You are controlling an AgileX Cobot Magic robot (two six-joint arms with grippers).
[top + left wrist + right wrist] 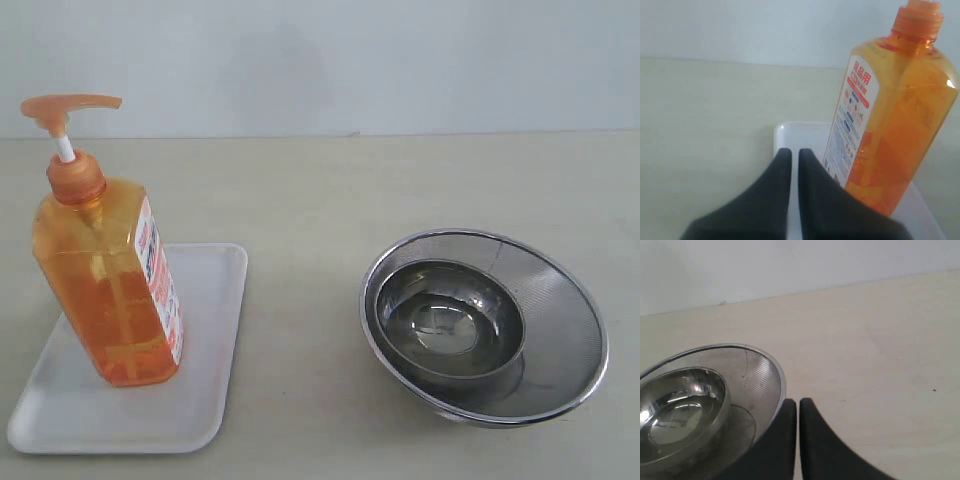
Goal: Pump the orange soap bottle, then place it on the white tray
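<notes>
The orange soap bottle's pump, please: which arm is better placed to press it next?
Probably left: the left gripper, shut, sits close beside the orange soap bottle on the white tray, while the right gripper, also shut, is over by the mesh bowl.

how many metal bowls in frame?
2. A steel mesh bowl sits to the right of the white tray, and a smaller solid steel bowl is nested inside it. Anything under the inner bowl would be hidden.
</notes>
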